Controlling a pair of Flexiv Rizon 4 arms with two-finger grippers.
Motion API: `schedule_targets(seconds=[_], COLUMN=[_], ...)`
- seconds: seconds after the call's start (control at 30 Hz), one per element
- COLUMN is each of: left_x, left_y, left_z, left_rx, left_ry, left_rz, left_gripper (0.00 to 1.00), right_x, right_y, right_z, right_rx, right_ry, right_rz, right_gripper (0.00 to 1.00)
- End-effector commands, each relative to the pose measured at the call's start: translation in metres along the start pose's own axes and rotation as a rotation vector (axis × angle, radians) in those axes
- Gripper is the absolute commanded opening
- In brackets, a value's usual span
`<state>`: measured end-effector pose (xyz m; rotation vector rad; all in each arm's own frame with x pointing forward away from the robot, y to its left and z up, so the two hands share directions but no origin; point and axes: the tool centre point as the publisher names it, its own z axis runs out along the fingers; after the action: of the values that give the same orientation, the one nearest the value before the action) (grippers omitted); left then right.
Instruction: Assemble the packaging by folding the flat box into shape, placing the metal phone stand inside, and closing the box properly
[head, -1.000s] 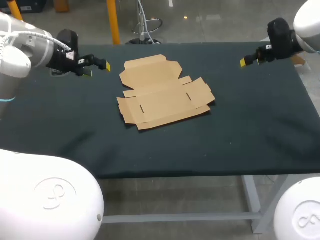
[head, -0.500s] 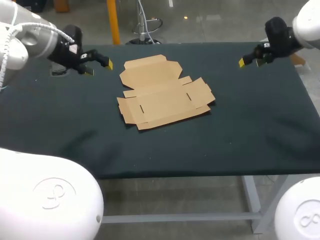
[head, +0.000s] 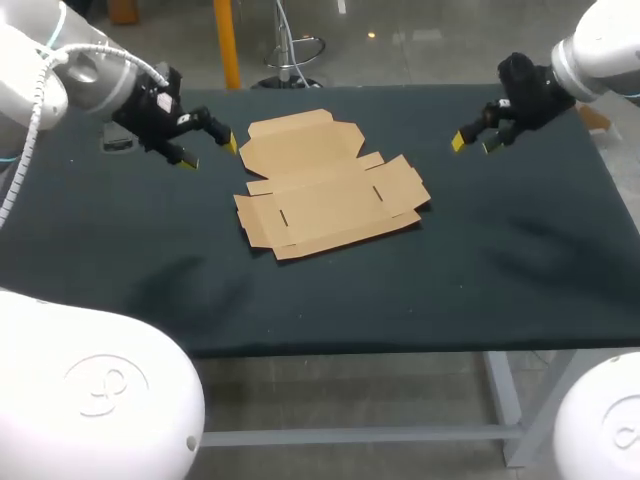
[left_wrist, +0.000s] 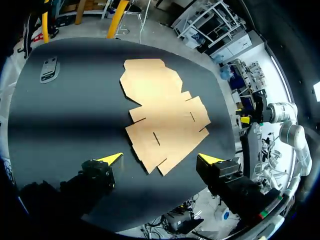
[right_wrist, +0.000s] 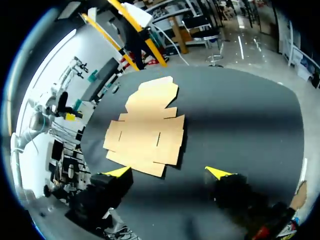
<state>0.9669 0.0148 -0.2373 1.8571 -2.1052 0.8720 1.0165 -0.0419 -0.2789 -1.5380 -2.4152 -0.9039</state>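
So this is right at the start of the job as far as I can tell: the flat box (head: 325, 185) is lying completely unfolded in the middle of the dark table (head: 400, 290), every flap flat, nothing creased up yet. That makes the step in hand the approach for the first fold. The left gripper (head: 208, 152) hangs just beside the box's far-left corner, not touching it. Its arm comes in from the far left, with the wrist tipped down and in toward the cardboard. Its fingers are spread wide with nothing between them, and the left wrist view shows the box ahead of the two yellow tips. The right gripper (head: 472, 142) is over bare table, well apart from the box's right edge. Its arm comes in from the far right corner and is angled down toward the middle in the same way. That one's jaws are apart and empty too. There's a small grey flat piece (left_wrist: 49, 69) near the far left edge of the table, apart from the box. I'd guess that's the metal phone stand, but it's too small to be sure. My take on the next move: one gripper has to get low enough to slip a fingertip under a side flap, while the other pins the base panel so the whole sheet doesn't just slide around on the cloth.
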Motion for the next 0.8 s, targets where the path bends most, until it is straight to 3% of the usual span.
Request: schedule_targets(seconds=[0.03,0.2,0.33,0.43,0.8], left_x=[-0.003,-0.007,-0.009,-0.011,-0.014], left_y=[0.001,0.006,0.01,0.013,0.022], left_z=[0.001,0.004,0.005,0.006,0.006], left_rx=[-0.025,-0.031,-0.037,-0.038,-0.036], left_ry=[0.004,0.007,0.007,0.006,-0.008], left_rz=[-0.003,-0.01,-0.016,-0.022,-0.03], left_gripper=[1.0,1.0,1.0,1.0,1.0], right_x=[-0.005,-0.007,-0.01,-0.012,-0.025], right_y=[0.009,0.009,0.012,0.014,0.015], right_z=[0.022,0.053,0.07,0.081,0.118], right_rx=[0.064,0.13,0.17,0.203,0.28], right_ry=[0.094,0.127,0.173,0.184,0.223], right_rz=[-0.018,-0.002,0.007,0.015,0.06], right_gripper=[1.0,1.0,0.85,0.67,0.68])
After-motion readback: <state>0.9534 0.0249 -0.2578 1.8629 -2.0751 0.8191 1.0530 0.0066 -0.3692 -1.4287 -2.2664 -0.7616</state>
